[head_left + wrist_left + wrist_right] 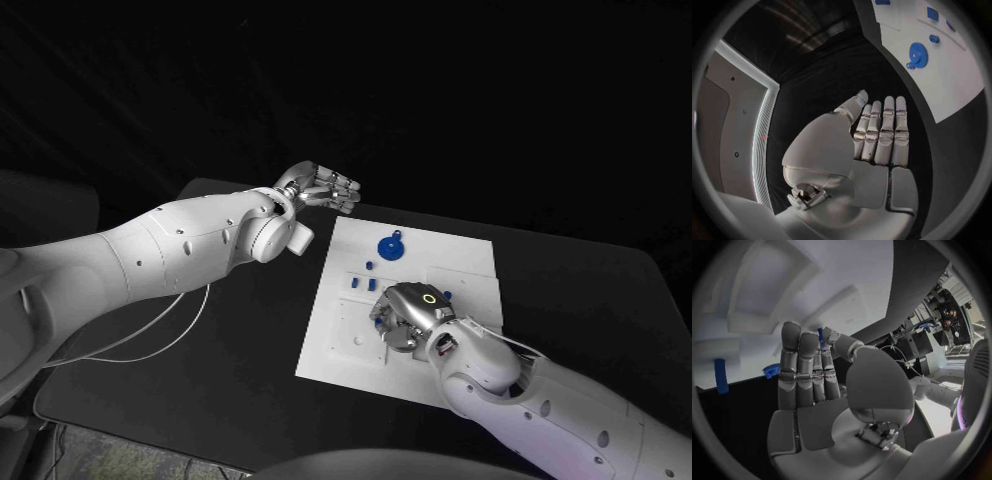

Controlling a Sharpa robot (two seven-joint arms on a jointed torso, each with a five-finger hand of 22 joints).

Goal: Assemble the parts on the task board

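1. We see the task board [339, 345] lying in the middle of the frame in the head view, on the black surface [216, 380].

2. Our right hand [408, 318] hovers over the lower middle of the board. In the right wrist view its fingers [798, 365] stand close together, and a small blue peg [821, 335] sits pinched between the thumb and a fingertip.

3. Our left hand [320, 188] hangs off the board, just past its upper left corner in the head view. Its fingers [882, 135] are straight and pressed side by side, and it holds nothing.

4. A blue gear [392, 247] rests on the upper part of the board; whether it is seated on a post we cannot tell.

5. Several small blue pieces [355, 284] lie or stand on the board between the gear and the right hand, near its left edge.

6. We judge the task to be under way but far from finished: one part is in hand and not yet placed, and the small pieces appear to wait their turn.

7. Another blue part [720, 376] shows on the board in the right wrist view, apart from the hand.
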